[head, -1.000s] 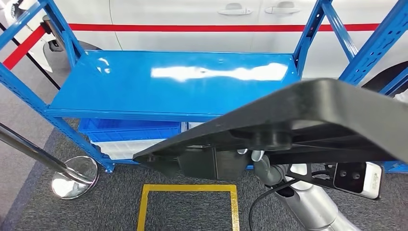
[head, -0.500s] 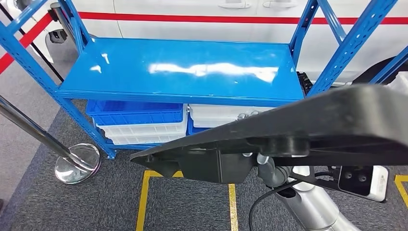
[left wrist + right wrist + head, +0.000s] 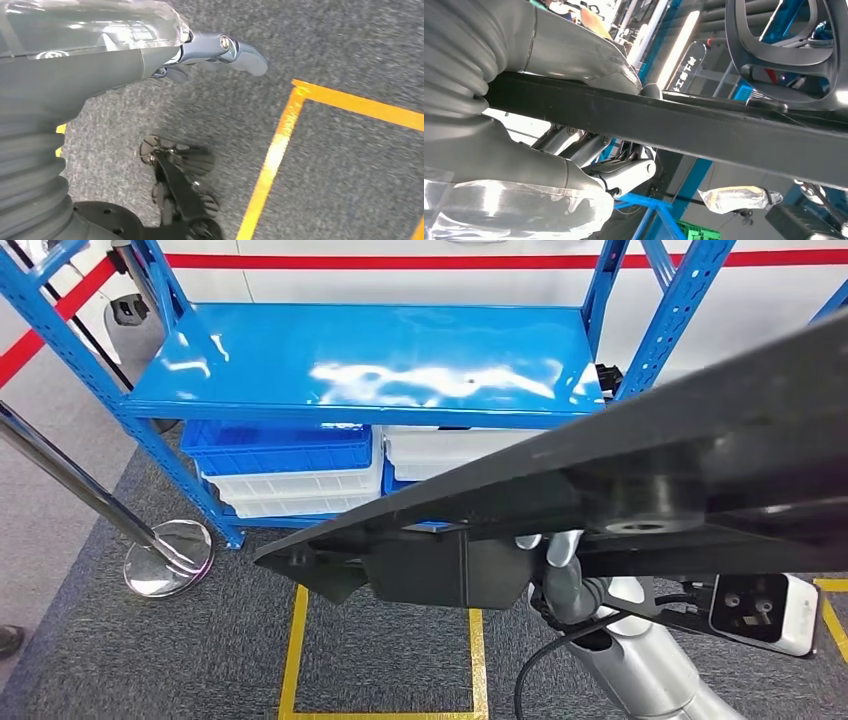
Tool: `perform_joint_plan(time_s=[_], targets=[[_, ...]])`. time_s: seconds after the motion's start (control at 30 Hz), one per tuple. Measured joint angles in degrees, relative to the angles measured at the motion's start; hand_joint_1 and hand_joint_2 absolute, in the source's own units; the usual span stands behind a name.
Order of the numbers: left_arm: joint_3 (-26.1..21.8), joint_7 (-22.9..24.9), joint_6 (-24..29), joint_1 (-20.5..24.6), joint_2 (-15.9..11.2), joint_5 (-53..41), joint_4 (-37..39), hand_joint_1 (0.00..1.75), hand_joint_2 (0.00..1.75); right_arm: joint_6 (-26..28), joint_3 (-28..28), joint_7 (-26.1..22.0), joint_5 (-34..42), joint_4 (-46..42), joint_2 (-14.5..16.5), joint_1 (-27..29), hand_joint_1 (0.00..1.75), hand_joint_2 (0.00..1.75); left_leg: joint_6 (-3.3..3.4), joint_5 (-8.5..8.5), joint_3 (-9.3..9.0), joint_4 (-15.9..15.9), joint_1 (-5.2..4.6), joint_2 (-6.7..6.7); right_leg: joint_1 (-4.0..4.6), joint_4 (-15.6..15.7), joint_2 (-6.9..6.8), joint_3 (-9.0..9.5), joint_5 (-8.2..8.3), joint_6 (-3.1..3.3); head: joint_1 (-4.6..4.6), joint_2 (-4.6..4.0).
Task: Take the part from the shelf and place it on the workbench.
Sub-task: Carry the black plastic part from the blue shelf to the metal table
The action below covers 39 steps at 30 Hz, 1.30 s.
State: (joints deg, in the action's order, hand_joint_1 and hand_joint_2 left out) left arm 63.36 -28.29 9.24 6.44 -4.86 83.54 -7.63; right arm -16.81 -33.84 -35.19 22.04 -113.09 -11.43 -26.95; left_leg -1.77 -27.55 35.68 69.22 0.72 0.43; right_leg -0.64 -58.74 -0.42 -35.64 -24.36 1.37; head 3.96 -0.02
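A long black part (image 3: 640,470) with a flat panel and moulded brackets crosses the head view from lower left to upper right. My right hand (image 3: 558,575) grips it from beneath, in front of the shelf. In the right wrist view the thumb and fingers (image 3: 574,55) wrap around the part's black bar (image 3: 704,125). The blue shelf (image 3: 380,365) stands behind, its top board bare and shiny. My left hand (image 3: 215,50) hangs over the grey carpet with its fingers apart and nothing in it.
Blue and white bins (image 3: 290,470) are stacked under the shelf board. A chrome stanchion base (image 3: 168,558) with its slanting pole stands at the left. A yellow taped square (image 3: 296,640) marks the carpet ahead. A white car with a red stripe (image 3: 400,260) stands behind the shelf.
The whole picture has shifted, so the camera has moved: more of the bins and carpet shows. The held part now tilts more steeply, its right end higher in the picture.
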Motion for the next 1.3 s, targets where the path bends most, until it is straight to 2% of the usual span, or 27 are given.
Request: perform_joint_plan(time_s=[0.07, 0.1, 0.13, 0.2, 0.23, 0.27, 0.33, 0.37, 0.4, 0.43, 0.47, 0.5, 0.57, 0.63, 0.7, 0.73, 0.8, 0.87, 0.9, 0.93, 0.97, 1.03, 1.07, 1.1, 1.2, 1.23, 1.3], targets=[[0.0, -0.02, 0.11, 0.14, -0.02, 0.0, 0.0, 0.0, 1.75, 0.11, -0.23, 0.0, -0.19, 0.0, 0.35, -0.15, 1.75, 1.75, 0.59, -0.64, -5.85, -8.45, -0.25, -0.23, 0.07, -0.1, -0.05, -0.66, 0.87, -0.54, 0.0, 0.0], [0.0, -0.02, 0.16, 0.2, -0.02, 0.0, 0.0, 0.0, 1.75, 0.11, -0.33, 0.0, -0.31, 0.01, 0.5, -0.27, 1.75, 1.75, 0.91, -1.28, -7.34, -11.04, -0.44, -0.33, 0.04, 0.04, -0.11, -0.8, 1.38, -0.87, 0.0, 0.0], [-0.01, -0.03, 0.21, 0.21, -0.02, 0.0, 0.0, 0.0, 1.75, 0.11, -0.43, -0.01, -0.4, 0.01, 0.62, -0.38, 1.75, 1.75, 1.25, -1.41, -7.75, -12.22, -0.64, -0.38, 0.01, 0.25, -0.16, -0.93, 1.95, -1.25, -0.01, 0.0], [-0.02, -0.03, 0.32, 0.14, 0.0, 0.01, 0.0, 0.0, 1.75, 0.17, -0.65, -0.04, -0.57, 0.09, 0.81, -0.53, 1.75, 1.75, 2.15, -0.18, -6.84, -12.73, -0.49, -0.21, -0.03, 0.28, -0.1, -1.57, 2.03, -1.96, -0.01, 0.0], [-0.02, -0.04, 0.35, 0.12, 0.0, 0.01, 0.0, 0.0, 1.75, 0.23, -0.74, -0.06, -0.64, 0.16, 0.85, -0.58, 1.75, 1.75, 2.68, 0.54, -6.23, -12.95, -0.39, -0.08, -0.01, -0.7, 0.01, -2.16, 0.65, -2.17, -0.02, 0.0], [-0.02, -0.05, 0.38, 0.11, 0.01, 0.02, 0.0, 0.0, 1.75, 0.3, -0.84, -0.06, -0.71, 0.26, 0.87, -0.63, 1.75, 1.75, 3.12, 1.3, -5.53, -13.13, -0.29, 0.06, -0.01, -2.8, 0.11, -2.96, -1.73, -2.32, -0.02, 0.0], [-0.02, -0.06, 0.38, 0.09, 0.01, 0.02, 0.0, 0.0, 1.75, 0.41, -1.03, -0.07, -0.83, 0.43, 0.87, -0.68, 1.75, 1.75, 3.57, 2.49, -3.92, -12.93, -0.54, 0.13, -0.06, -10.05, 0.21, -4.81, -7.4, -2.4, -0.02, 0.0], [-0.02, -0.06, 0.38, 0.06, 0.01, 0.02, 0.0, 0.0, 1.75, 0.45, -1.1, -0.07, -0.86, 0.51, 0.87, -0.67, 1.75, 1.75, 3.61, 3.01, -3.07, -12.75, -0.68, 0.14, -0.06, -13.68, 0.21, -5.45, -9.02, -2.42, -0.02, 0.0], [-0.02, -0.06, 0.38, 0.05, 0.01, 0.02, 0.0, 0.0, 1.75, 0.5, -1.16, -0.07, -0.88, 0.61, 0.87, -0.67, 1.75, 1.75, 3.64, 3.49, -2.21, -12.51, -0.81, 0.14, -0.04, -15.98, 0.21, -5.46, -9.37, -2.38, -0.01, 0.0], [-0.02, -0.06, 0.38, 0.05, 0.01, 0.01, 0.0, 0.0, 1.75, 0.55, -1.21, -0.07, -0.88, 0.7, 0.87, -0.67, 1.75, 1.75, 3.65, 3.92, -1.37, -12.22, -0.94, 0.14, -0.02, -16.16, 0.21, -4.45, -8.46, -2.25, -0.01, 0.0], [-0.02, -0.06, 0.38, 0.05, 0.01, 0.02, 0.0, 0.0, 1.75, 0.62, -1.25, -0.07, -0.89, 0.77, 0.87, -0.69, 1.75, 1.75, 3.63, 4.31, -0.59, -11.93, -1.05, 0.13, 0.07, -14.2, 0.21, -2.43, -6.89, -2.02, -0.01, 0.0], [-0.02, -0.06, 0.38, 0.05, 0.02, 0.01, 0.0, 0.0, 1.75, 0.68, -1.28, -0.08, -0.89, 0.81, 0.87, -0.75, 1.75, 1.75, 3.58, 4.66, 0.08, -11.64, -1.12, 0.12, 0.24, -10.5, 0.2, 0.39, -5.51, -1.62, -0.01, 0.0], [-0.02, -0.08, 0.45, 0.06, 0.18, 0.01, 0.0, 0.0, 1.75, 0.85, -1.35, -0.13, -0.92, 0.85, 0.87, -0.99, 1.75, 1.75, 3.26, 5.32, 1.08, -11.27, -1.21, 0.1, 0.7, -2.56, 0.14, 5.62, -5.09, -0.82, -0.01, 0.0], [-0.03, -0.01, 0.74, 0.03, 0.32, 0.02, 0.0, 0.0, 1.75, 0.98, -1.38, -0.19, -0.91, 0.96, 0.87, -1.29, 1.75, 1.75, 2.66, 6.11, 1.51, -11.37, -1.06, 0.12, 1.11, 1.12, 0.09, 7.37, -5.71, -0.44, 0.0, 0.0], [-0.04, 0.41, 1.19, -0.02, 0.26, 0.02, 0.02, 0.0, 1.75, 1.0, -1.38, -0.26, -0.76, 1.21, 0.88, -1.55, 1.75, 1.75, 2.0, 6.61, 1.75, -11.54, -1.03, 0.07, 0.93, 1.94, -0.03, 7.05, -4.77, -0.18, -0.01, 0.0], [-0.04, 0.79, 1.43, -0.04, 0.25, 0.02, 0.03, 0.0, 1.75, 0.99, -1.39, -0.28, -0.65, 1.37, 0.93, -1.72, 1.75, 1.75, 1.67, 5.89, 2.11, -10.94, -1.03, 0.0, 0.7, 2.22, -0.13, 6.83, -4.22, 0.02, -0.01, 0.0], [-0.04, 1.75, 2.04, -0.11, 0.2, 0.01, 0.08, 0.0, 1.75, 1.09, -1.4, -0.31, -0.42, 1.72, 1.13, -2.1, 1.75, 1.75, 0.97, 1.84, 3.77, -6.31, -0.7, -0.15, 0.36, 2.54, -0.36, 6.18, -3.22, 0.38, -0.01, 0.0], [-0.03, 2.64, 2.59, -0.17, 0.12, 0.02, 0.11, 0.0, 1.75, 1.51, -1.4, -0.31, -0.07, 2.23, 1.28, -2.56, 1.75, 1.75, 0.21, -2.48, 6.04, 1.31, -0.17, -0.16, 0.28, 2.37, -0.36, 5.2, -2.52, 0.46, 0.0, 0.0], [-0.03, 3.06, 2.77, -0.19, 0.03, 0.02, 0.13, 0.0, 1.75, 1.82, -1.4, -0.31, 0.24, 2.56, 1.25, -2.83, 1.75, 1.75, -0.13, -3.26, 6.48, 3.77, 0.1, -0.16, 0.2, 2.19, -0.36, 4.71, -2.25, 0.33, 0.0, 0.0], [-0.02, 3.47, 2.88, -0.2, -0.08, 0.02, 0.13, 0.0, 1.75, 2.15, -1.4, -0.31, 0.62, 2.91, 1.07, -3.14, 1.75, 1.75, -0.44, -2.94, 5.91, 4.17, 0.37, -0.15, 0.08, 1.95, -0.35, 4.25, -2.05, 0.15, 0.0, 0.0], [-0.02, 3.87, 2.93, -0.21, -0.27, 0.02, 0.14, 0.0, 1.75, 2.42, -1.4, -0.31, 1.0, 3.28, 0.72, -3.51, 1.75, 1.75, -0.71, -1.69, 4.16, 2.11, 0.66, -0.09, -0.09, 1.65, -0.46, 3.86, -1.95, -0.01, 0.0, 0.0], [-0.01, 4.56, 2.94, -0.19, -0.68, 0.02, 0.15, 0.0, 1.75, 2.59, -1.42, -0.34, 1.54, 3.99, -0.54, -4.33, 1.75, 1.75, -1.13, 0.73, -0.99, -5.83, 0.88, 0.78, -0.27, 0.95, -0.78, 3.26, -1.93, -0.49, 0.0, 0.0], [0.04, 4.9, 2.97, -0.14, -0.99, 0.02, 0.21, 0.0, 1.75, 2.53, -1.54, -0.37, 1.68, 4.43, -1.32, -4.8, 1.75, 1.75, -0.93, 1.37, -2.79, -8.9, 0.74, 1.24, -0.25, 0.69, -0.98, 3.03, -1.91, -0.8, -0.01, 0.0], [0.14, 5.33, 3.05, -0.11, -1.25, 0.02, 0.27, 0.0, 1.75, 2.47, -1.76, -0.4, 1.76, 4.96, -2.13, -5.26, 1.75, 1.75, -0.6, 1.44, -3.66, -10.67, 0.55, 1.56, -0.16, 0.49, -1.12, 2.86, -1.85, -1.14, -0.01, 0.0], [0.79, 6.63, 3.4, -0.26, -1.96, 0.02, 0.47, 0.0, 1.75, 2.62, -2.76, -0.46, 1.81, 6.46, -3.84, -6.53, 1.75, 1.75, 1.06, 1.72, -3.16, -11.31, 0.28, 0.89, -0.15, 0.31, -1.65, 2.51, -1.63, -2.19, -0.01, 0.0], [0.97, 6.86, 3.46, -0.35, -2.11, 0.02, 0.5, 0.0, 1.75, 2.78, -3.03, -0.46, 1.81, 6.79, -4.18, -6.89, 1.75, 1.75, 1.62, 2.04, -2.98, -11.46, 0.31, 0.56, -0.24, -0.28, -1.5, 2.21, -2.24, -2.48, -0.01, 0.0], [1.11, 7.09, 3.49, -0.41, -2.36, 0.02, 0.52, 0.0, 1.75, 3.04, -3.46, -0.46, 1.81, 7.34, -4.69, -7.53, 1.75, 1.75, 2.57, 2.7, -2.55, -11.77, 0.37, -0.08, -0.37, -4.84, -0.65, 0.25, -5.54, -2.73, -0.01, 0.0]])
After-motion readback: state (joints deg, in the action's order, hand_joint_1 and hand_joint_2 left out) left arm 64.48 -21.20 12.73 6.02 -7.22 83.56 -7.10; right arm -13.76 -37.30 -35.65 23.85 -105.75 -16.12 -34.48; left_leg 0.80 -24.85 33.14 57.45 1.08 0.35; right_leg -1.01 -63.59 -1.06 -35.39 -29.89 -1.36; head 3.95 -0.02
